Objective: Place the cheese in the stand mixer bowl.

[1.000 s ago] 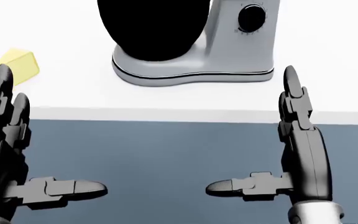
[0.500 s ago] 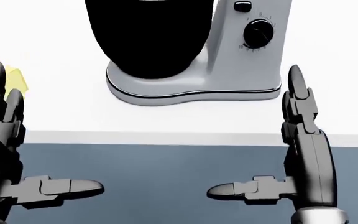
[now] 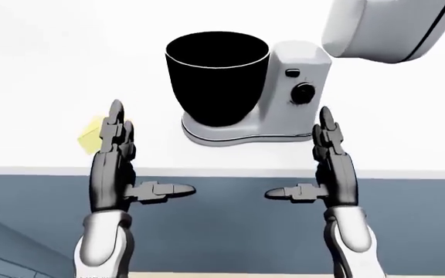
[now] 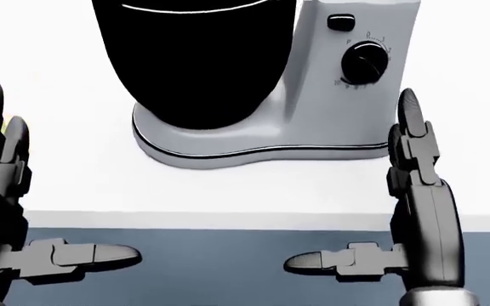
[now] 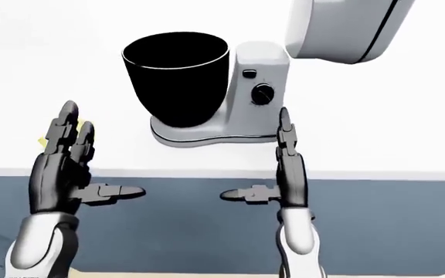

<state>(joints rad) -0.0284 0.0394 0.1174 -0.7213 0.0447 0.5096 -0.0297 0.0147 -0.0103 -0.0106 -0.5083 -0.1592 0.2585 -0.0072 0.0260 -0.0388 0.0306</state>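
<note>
A yellow wedge of cheese lies on the white counter, left of the stand mixer. The mixer's black bowl stands upright on the base, and the mixer head is tilted up at the top right. My left hand is open with its fingers upright just right of the cheese, partly covering it. My right hand is open below the mixer's base. Both hands hold nothing and hover at the counter's near edge.
The counter's near edge runs across the left-eye view, with a blue cabinet front below it. The raised mixer head overhangs the counter to the right of the bowl. A black dial sits on the mixer's side.
The camera has moved toward the counter: mixer and bowl look larger and lower in the head view. The cheese has slid out at the left behind my left hand. Both hands stay open.
</note>
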